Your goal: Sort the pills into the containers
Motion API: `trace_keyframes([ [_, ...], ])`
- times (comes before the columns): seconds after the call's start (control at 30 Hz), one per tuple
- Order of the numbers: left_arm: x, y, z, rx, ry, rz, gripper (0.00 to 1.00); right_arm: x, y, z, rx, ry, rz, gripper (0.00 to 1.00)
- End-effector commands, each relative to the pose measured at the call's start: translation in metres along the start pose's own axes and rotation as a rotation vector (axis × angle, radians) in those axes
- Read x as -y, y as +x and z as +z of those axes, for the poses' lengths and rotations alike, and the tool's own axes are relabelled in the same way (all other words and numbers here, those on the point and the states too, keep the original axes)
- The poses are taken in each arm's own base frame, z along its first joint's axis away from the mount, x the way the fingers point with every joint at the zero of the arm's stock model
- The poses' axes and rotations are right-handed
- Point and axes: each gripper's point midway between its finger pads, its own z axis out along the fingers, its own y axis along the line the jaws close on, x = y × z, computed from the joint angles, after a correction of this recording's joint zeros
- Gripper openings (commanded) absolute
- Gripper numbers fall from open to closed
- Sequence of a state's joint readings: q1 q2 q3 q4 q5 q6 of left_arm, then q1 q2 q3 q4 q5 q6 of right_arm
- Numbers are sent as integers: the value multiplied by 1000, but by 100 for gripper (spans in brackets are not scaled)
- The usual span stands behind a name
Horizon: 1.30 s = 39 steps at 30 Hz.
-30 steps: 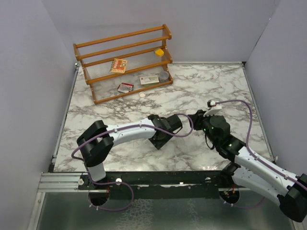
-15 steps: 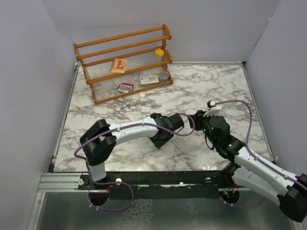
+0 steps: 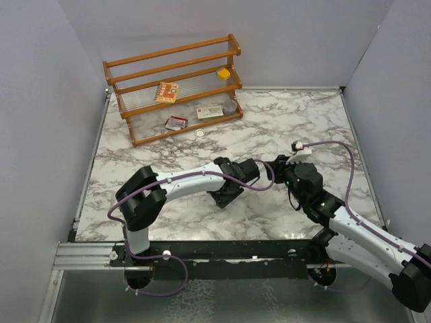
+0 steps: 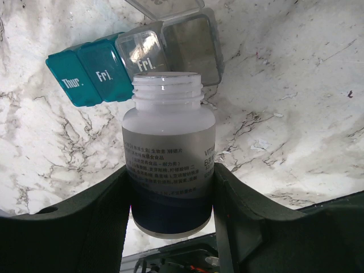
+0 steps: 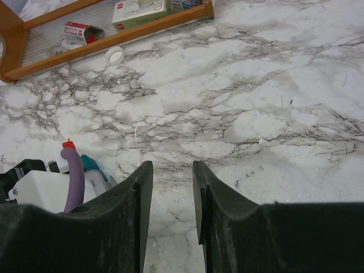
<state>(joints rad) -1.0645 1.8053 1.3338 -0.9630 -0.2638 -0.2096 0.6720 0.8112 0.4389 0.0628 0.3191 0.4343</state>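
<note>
My left gripper (image 4: pixel 170 168) is shut on an uncapped white pill bottle (image 4: pixel 169 153), with its open mouth pointing at the containers (image 4: pixel 91 77). These are a teal strip marked "Thur" and "Fri" lying on the marble. One clear lid marked "Fri" (image 4: pixel 143 50) is shut next to an open grey compartment (image 4: pixel 193 48) that looks empty. No loose pills show. In the top view the left gripper (image 3: pixel 232 183) hides the strip. A teal corner of the strip (image 5: pixel 89 163) shows in the right wrist view. My right gripper (image 5: pixel 172 165) is open and empty just right of the left one (image 3: pixel 279 168).
A wooden rack (image 3: pixel 175 87) stands at the back left holding small boxes and a small round grey bottle (image 3: pixel 230 105). A white cap (image 3: pixel 199 134) lies on the marble in front of it and also shows in the right wrist view (image 5: pixel 115 55). Grey walls enclose the table.
My left arm has shifted slightly right and its elbow has moved in, with the bottle still held. The right arm has not moved.
</note>
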Motion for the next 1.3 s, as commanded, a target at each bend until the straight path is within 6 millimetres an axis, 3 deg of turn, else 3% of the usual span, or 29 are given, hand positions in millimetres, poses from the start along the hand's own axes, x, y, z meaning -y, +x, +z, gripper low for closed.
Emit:
trace_keyframes([
  [0.0,-6,-4,-2,-8,-43,36,0,-5,-6,1,29,-28,24,35],
  [0.73,-3,-13,-11,-38,-20,56,0,-3,-7,0,34,-18,26,35],
  [1.0,1,-16,-15,-43,0,37,0,10,-6,-3,51,51,52,35],
  [1.27,6,-10,-6,-81,1,51,0,12,-9,-6,62,55,52,35],
])
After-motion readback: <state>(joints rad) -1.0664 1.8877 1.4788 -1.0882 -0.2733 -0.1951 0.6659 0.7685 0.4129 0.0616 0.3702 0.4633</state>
